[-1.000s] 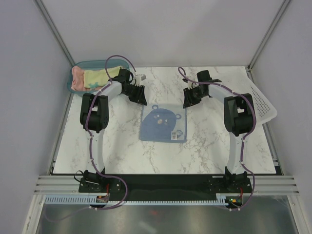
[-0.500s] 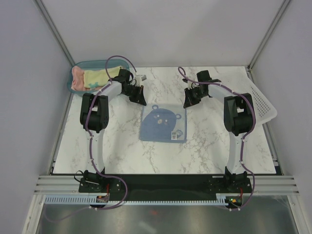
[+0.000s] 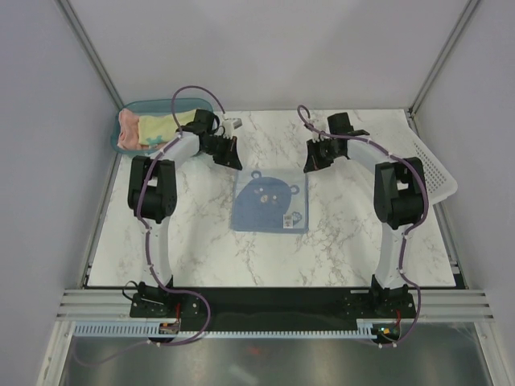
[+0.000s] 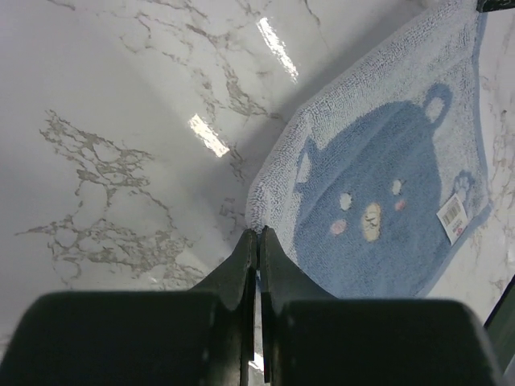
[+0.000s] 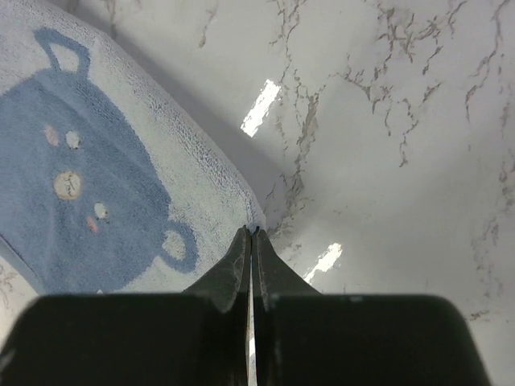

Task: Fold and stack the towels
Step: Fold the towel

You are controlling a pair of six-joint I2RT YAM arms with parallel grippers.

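Your left gripper (image 4: 257, 235) and right gripper (image 5: 251, 233) are both closed, holding nothing visible. Each tip hides a corner of the blue towel (image 3: 269, 205).

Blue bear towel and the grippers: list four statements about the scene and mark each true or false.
1. The blue towel lies spread flat on the marble table. True.
2. The left gripper and the right gripper both have their jaws wide open. False: each has its fingers pressed together, with the tips beside a far corner of the towel.
3. The pink towel and the yellow towel sit in the teal bin at the far left. True.
4. The blue towel is inside the white basket. False: it is on the table between the arms, and the basket stands apart at the right edge.
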